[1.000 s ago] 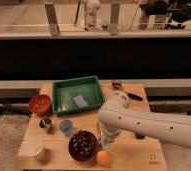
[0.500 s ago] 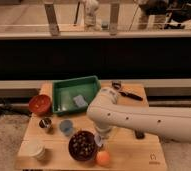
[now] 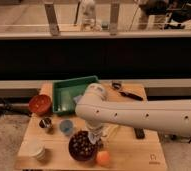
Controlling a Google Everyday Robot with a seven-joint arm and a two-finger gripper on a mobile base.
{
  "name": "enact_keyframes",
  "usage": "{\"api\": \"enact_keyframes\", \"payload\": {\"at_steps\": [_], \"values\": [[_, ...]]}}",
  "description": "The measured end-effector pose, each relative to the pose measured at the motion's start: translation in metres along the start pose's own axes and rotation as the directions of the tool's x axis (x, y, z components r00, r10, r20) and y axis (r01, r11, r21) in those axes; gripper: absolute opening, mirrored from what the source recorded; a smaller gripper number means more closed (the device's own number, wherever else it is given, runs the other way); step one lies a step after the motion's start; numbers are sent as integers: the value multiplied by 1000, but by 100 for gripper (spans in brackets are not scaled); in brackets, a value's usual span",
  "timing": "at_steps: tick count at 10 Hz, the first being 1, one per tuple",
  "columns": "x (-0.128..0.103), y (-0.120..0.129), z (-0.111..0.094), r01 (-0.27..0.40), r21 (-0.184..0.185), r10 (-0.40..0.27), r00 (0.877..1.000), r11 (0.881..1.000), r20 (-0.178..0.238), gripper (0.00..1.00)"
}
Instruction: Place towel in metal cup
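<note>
The towel (image 3: pixel 79 99) is a small pale cloth lying in the green tray (image 3: pixel 64 95); my arm covers part of it. The metal cup (image 3: pixel 45 123) stands on the wooden table to the front left of the tray, next to a small blue cup (image 3: pixel 66 126). My white arm reaches in from the right across the middle of the table. My gripper (image 3: pixel 95 133) hangs below the arm, just behind the dark bowl (image 3: pixel 82 146) and to the right of the blue cup. It is in front of the tray, apart from the towel and the metal cup.
A red bowl (image 3: pixel 40 104) sits left of the tray. A white cup (image 3: pixel 37 149) stands at the front left and an orange (image 3: pixel 103 158) by the dark bowl. A black tool (image 3: pixel 126 91) lies at the back right, a dark item (image 3: pixel 139 133) under my arm.
My arm has swung left, its elbow now over the tray's right edge and part of the towel. The things on the table have not moved.
</note>
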Motion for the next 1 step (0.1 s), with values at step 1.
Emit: {"api": "enact_keyframes", "payload": {"at_steps": [1], "values": [[-4,-2,-3,10,2,-10,1000,1000,-6,1]]}}
